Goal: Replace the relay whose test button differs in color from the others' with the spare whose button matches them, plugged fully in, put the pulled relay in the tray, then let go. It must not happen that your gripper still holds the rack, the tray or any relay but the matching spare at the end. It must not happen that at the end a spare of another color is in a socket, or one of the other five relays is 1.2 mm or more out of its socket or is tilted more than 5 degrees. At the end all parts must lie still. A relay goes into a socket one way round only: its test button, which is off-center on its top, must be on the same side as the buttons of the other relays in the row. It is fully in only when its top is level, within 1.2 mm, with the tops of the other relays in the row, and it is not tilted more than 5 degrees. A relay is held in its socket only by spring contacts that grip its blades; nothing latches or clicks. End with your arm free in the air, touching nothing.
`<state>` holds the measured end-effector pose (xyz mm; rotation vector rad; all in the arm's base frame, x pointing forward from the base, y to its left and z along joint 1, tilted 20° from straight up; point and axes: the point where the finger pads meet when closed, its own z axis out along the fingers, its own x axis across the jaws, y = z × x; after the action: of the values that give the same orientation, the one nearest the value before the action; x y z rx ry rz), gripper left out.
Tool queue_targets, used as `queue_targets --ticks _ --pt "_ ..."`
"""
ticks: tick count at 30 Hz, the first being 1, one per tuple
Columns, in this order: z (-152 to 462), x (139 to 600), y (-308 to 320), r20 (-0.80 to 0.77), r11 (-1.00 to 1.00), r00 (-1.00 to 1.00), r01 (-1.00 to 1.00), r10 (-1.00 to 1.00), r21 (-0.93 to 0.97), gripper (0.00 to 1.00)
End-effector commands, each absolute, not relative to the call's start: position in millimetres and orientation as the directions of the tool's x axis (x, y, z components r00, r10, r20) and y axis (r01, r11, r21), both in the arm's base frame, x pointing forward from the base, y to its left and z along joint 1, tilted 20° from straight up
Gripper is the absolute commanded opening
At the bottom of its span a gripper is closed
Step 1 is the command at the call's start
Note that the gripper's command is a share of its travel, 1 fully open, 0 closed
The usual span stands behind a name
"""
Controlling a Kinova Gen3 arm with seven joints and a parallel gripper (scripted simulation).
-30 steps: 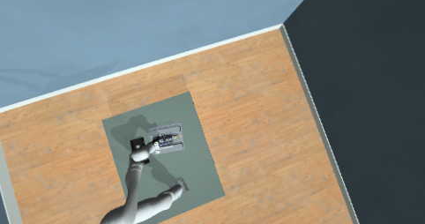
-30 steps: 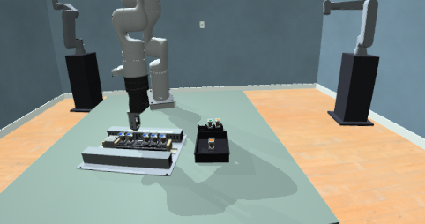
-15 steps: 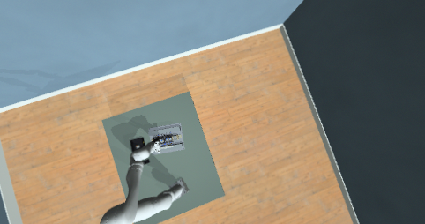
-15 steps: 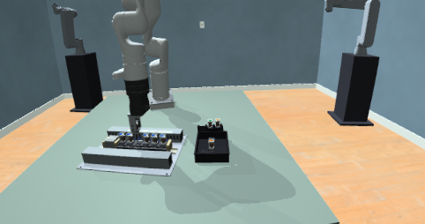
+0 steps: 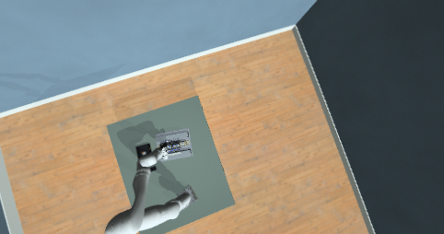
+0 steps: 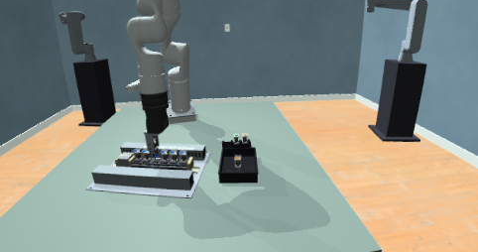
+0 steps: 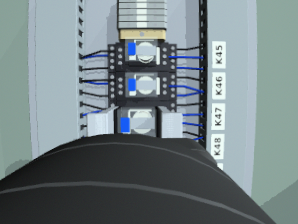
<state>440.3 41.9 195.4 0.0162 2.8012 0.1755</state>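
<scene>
My gripper point(image 7: 138, 119) point(image 6: 154, 146) is shut on a relay with a blue button point(image 7: 125, 124), over the socket row beside label K47. In the wrist view this relay looks larger than its neighbours, so it seems to stand higher than they do; how deep its blades are is hidden. Its button is on the left, like those of the K46 relay point(image 7: 145, 85) and the K45 relay point(image 7: 145, 51). The other relays in the row that show have blue buttons. A relay with an orange button point(image 6: 238, 161) stands in the black tray point(image 6: 238, 177).
Behind the tray stand a relay with a green button point(image 6: 236, 138) and one with an orange button point(image 6: 244, 138). Grey wiring ducts point(image 6: 142, 179) flank the row, and wires run close to both fingers. A terminal block point(image 7: 142, 15) adjoins the K45 end.
</scene>
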Motion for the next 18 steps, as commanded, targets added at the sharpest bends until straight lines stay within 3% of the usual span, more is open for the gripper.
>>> queue_targets --ticks 1,18 --pt "194 440 42 -0.325 0.992 -0.945 -0.010 0.031 0.123 0.00" --pt "184 443 44 -0.325 0.992 -0.945 -0.010 0.031 0.123 0.00"
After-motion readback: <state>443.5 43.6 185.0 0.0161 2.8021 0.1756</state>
